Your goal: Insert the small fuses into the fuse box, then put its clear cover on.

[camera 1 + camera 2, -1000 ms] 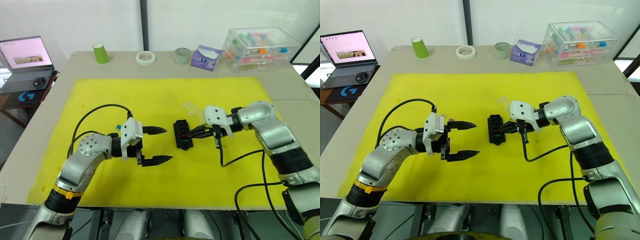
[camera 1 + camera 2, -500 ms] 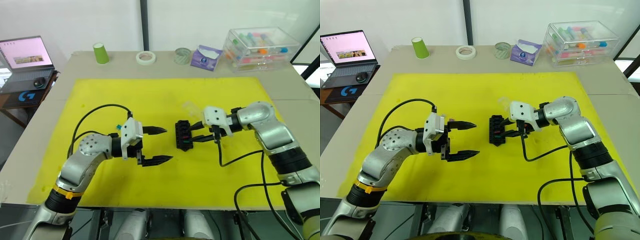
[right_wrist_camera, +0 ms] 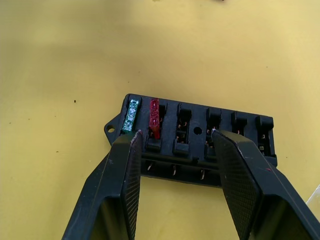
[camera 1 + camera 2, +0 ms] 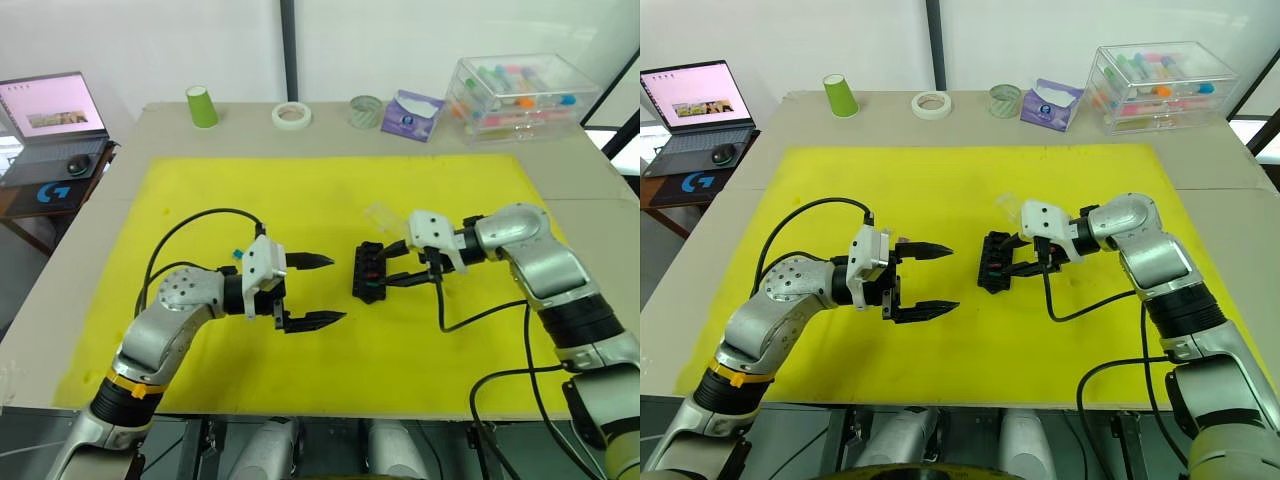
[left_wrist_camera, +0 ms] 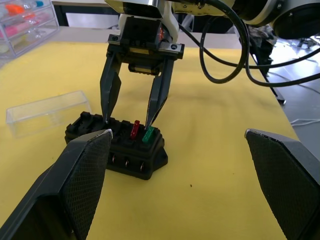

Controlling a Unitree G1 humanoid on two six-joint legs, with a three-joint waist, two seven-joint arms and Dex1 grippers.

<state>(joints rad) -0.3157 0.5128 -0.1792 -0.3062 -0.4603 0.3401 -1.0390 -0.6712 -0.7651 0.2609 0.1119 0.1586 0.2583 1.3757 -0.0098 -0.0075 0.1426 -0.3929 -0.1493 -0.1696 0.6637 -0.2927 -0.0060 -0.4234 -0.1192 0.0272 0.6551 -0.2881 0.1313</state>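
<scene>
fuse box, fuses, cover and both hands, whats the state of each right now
fuse box: upright on the yellow mat, uncovered, most slots empty
green fuse: seated in an end slot
red fuse: in the slot beside it, not yet pushed fully in
clear cover: off, lying beside the box
right hand: open, straddling the box
left hand: open, empty

I'm looking into a lab or test room — a yellow mat [image 4: 300, 190] on a worktable [image 4: 160, 125], an open laptop [image 4: 50, 120], tape rolls [image 4: 291, 115], a clear storage box [image 4: 520, 92].

Matt black plastic fuse box [image 3: 200, 142]; glossy translucent fuses [image 3: 131, 115]; clear cover [image 5: 47, 112]; matt yellow mat [image 4: 300, 190].
</scene>
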